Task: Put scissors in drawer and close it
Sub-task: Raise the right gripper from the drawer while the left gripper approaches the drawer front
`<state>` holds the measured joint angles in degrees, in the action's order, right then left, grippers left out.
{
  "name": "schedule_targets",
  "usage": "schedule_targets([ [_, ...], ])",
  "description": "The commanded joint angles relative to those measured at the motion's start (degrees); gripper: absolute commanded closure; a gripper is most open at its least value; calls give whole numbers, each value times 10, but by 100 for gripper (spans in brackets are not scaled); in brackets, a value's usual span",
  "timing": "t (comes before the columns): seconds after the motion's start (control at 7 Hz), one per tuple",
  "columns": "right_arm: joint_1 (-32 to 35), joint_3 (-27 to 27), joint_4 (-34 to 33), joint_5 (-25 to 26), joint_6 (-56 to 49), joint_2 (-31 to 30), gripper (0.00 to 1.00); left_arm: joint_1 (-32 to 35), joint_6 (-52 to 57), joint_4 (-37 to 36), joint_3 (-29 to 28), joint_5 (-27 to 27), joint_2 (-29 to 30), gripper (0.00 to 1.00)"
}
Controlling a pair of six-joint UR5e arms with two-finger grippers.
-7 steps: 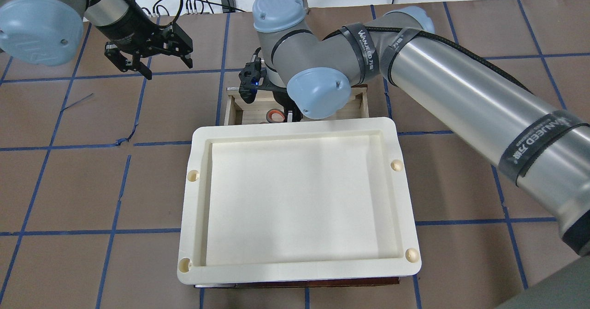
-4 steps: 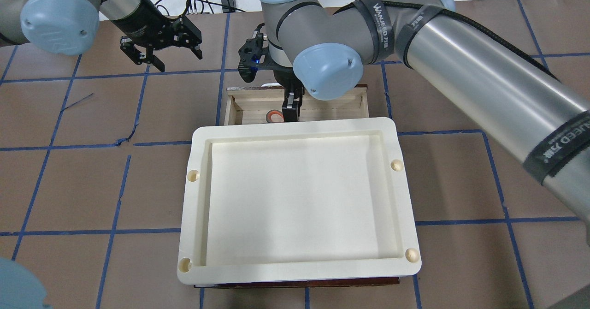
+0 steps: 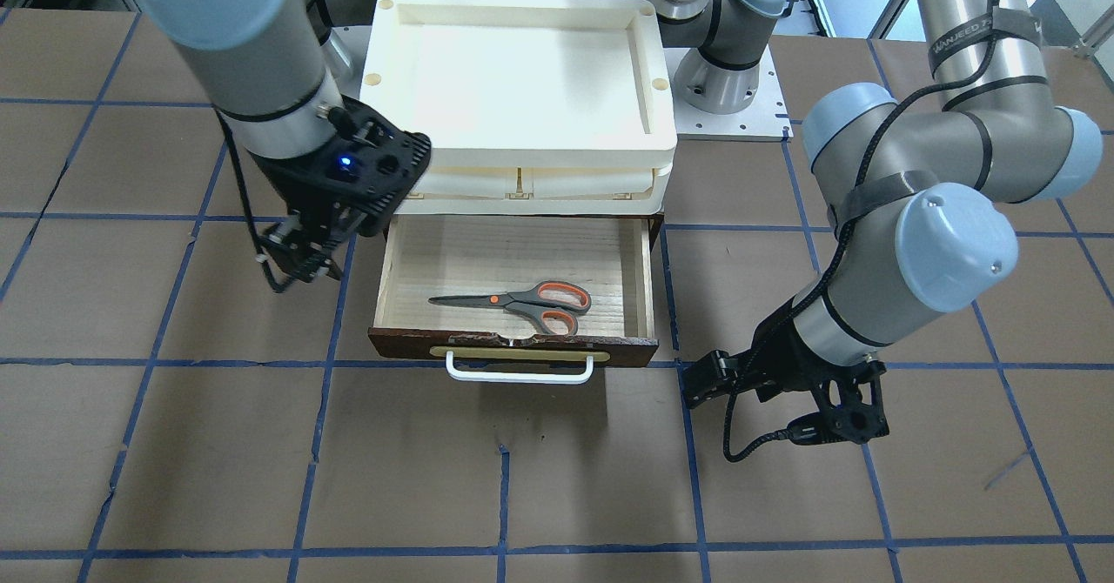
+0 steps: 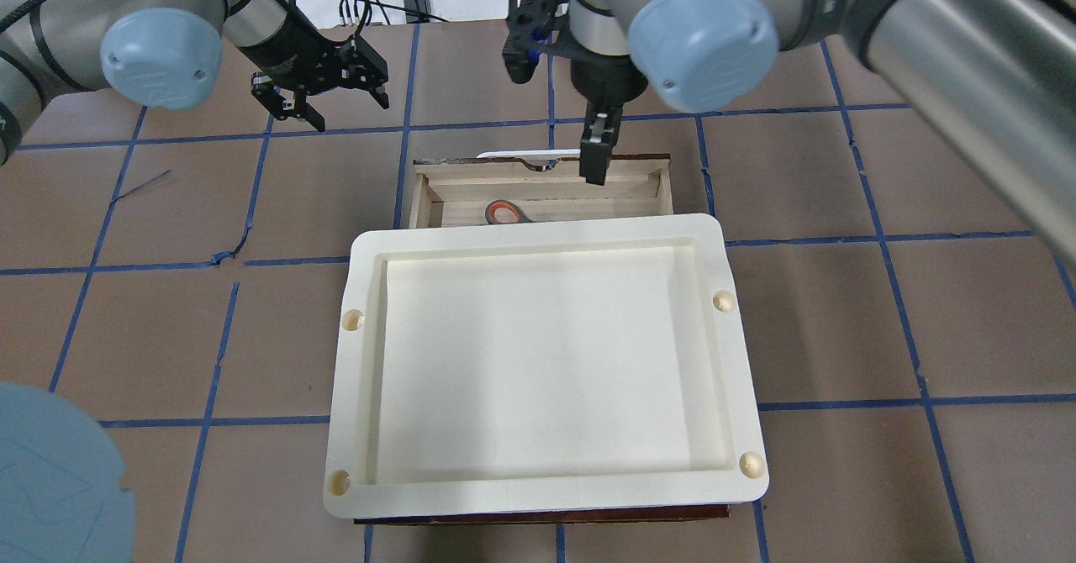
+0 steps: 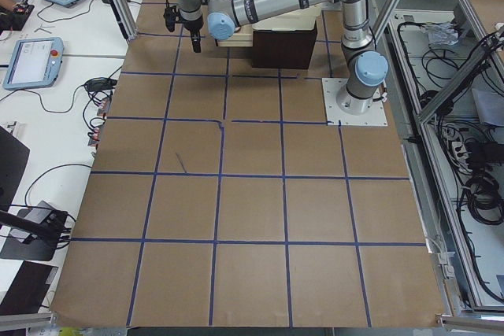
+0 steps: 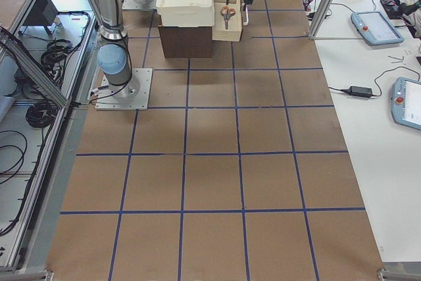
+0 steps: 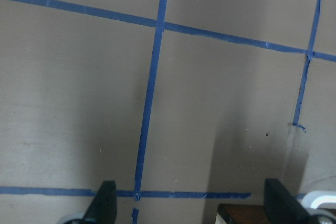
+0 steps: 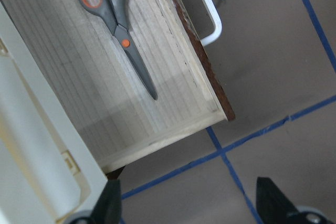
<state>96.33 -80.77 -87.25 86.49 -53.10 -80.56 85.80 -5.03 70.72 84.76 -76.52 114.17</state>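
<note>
The scissors point(image 3: 522, 298) lie flat in the open drawer point(image 3: 513, 345), blades pointing toward the robot's right; they also show in the overhead view point(image 4: 503, 212) and the right wrist view point(image 8: 113, 19). My right gripper point(image 3: 294, 259) is open and empty, raised over the drawer's corner on the robot's right point(image 4: 595, 160), clear of the scissors. My left gripper point(image 4: 349, 109) is open and empty, raised over the table beside the drawer front on the robot's left point(image 3: 835, 409). The white bar handle point(image 3: 520, 372) faces away from the robot.
The cream plastic tray box point(image 4: 538, 231) sits on the dark cabinet above the drawer and hides most of the drawer from overhead. The table is brown board with blue tape lines point(image 3: 505, 479). Cables lie at the table's far edge point(image 4: 370, 0).
My right gripper has lifted out of the drawer and moved toward the robot's right, leaving the scissors inside. My left gripper has moved closer to the drawer front.
</note>
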Motion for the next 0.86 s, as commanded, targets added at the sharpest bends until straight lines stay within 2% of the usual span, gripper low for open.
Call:
schedule_targets([
  [0.0, -30, -13, 34, 6, 157, -63, 0, 29, -21, -1, 6, 1, 17, 0],
  [0.29, -37, -12, 45, 30, 332, -68, 0, 35, -38, 1, 9, 1, 23, 0],
  [0.43, -40, -13, 46, 32, 409, -71, 0, 36, -38, 40, 13, -4, 19, 0],
  [0.71, -72, -21, 45, 23, 434, -65, 0, 36, -38, 52, 12, -2, 13, 0],
])
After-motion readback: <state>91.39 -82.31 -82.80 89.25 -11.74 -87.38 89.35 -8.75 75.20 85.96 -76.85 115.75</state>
